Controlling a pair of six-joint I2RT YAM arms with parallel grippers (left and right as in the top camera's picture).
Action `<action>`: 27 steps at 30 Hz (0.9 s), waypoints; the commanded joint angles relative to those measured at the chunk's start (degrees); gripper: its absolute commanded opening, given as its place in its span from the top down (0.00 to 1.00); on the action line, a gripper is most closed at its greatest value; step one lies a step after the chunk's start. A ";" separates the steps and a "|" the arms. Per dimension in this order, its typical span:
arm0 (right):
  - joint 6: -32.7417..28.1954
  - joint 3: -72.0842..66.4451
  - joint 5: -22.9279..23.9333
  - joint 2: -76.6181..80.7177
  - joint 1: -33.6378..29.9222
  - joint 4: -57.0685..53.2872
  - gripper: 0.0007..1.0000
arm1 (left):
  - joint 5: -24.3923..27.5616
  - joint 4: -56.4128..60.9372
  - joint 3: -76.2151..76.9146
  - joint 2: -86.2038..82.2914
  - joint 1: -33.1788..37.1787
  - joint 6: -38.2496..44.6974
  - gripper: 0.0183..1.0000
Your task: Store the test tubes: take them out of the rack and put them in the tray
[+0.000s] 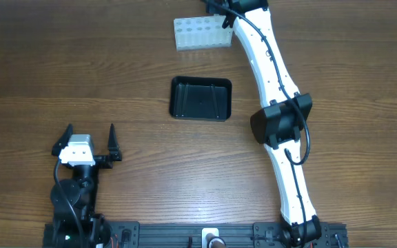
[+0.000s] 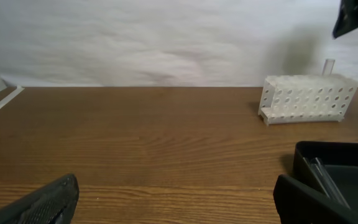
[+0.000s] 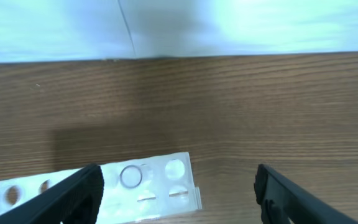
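We show a wooden table (image 1: 81,62) carrying the two task items. The white rack (image 1: 200,33), pierced by rows of round wells, stands at the far side of the table. The black rectangular tray (image 1: 201,98) lies nearer the arm bases, in line with the rack but apart from it.

From the left wrist view we see one clear test tube (image 2: 329,66) standing upright in the rack, its rim rising above the top face near one end. In the right wrist view it appears as a ring in a well close to that end. At least two clear tubes (image 2: 319,175) lie flat on the tray floor.

The right arm reaches up the table to the rack. Its right gripper (image 3: 178,172) hangs above the end of the rack that holds the standing tube, with its jaws spread wide and nothing between them.

The left gripper (image 1: 89,129) sits low near its own base, well apart from both rack and tray. Its jaws are likewise spread and hold nothing.
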 commanded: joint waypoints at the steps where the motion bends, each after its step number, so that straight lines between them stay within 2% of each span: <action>1: -1.55 -5.33 0.72 -1.60 0.35 5.16 0.22 | 0.74 -0.04 -0.24 -0.44 0.35 0.85 0.00; 7: -2.45 -8.70 -2.36 -1.51 0.79 10.25 0.22 | 0.74 -0.04 -0.24 -0.44 0.35 0.85 0.00; 12: -3.13 -8.96 -2.71 -0.46 0.85 11.69 0.22 | 0.74 -0.04 -0.26 -0.44 0.35 0.85 0.00; 16: -5.70 -8.98 -4.17 0.17 0.85 12.35 0.21 | 0.74 -0.04 -0.26 -0.44 0.35 0.85 0.00; 27: -5.88 -8.98 -4.42 1.97 0.96 12.94 0.22 | 0.74 -0.04 -0.26 -0.44 0.35 0.85 0.00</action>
